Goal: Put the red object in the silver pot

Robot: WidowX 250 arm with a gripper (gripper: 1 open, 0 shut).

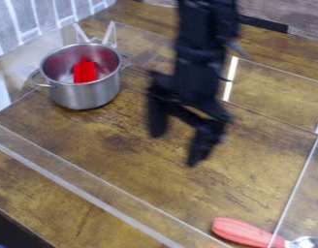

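The silver pot [79, 81] stands at the back left of the wooden table, shiny, with small side handles. Inside it lies the red object [84, 72], visible over the rim. My gripper [178, 141] hangs over the middle of the table, well to the right of the pot and nearer the front. It is black, pointing down and blurred by motion. Its two fingers [158, 118] stand wide apart with nothing between them.
A red-handled utensil [247, 232] lies at the front right corner, with a metal part [305, 242] beside it. Clear plastic walls [71, 179] border the wooden table [252, 184] along the front, left and right. Light glares off the far wall [232, 73].
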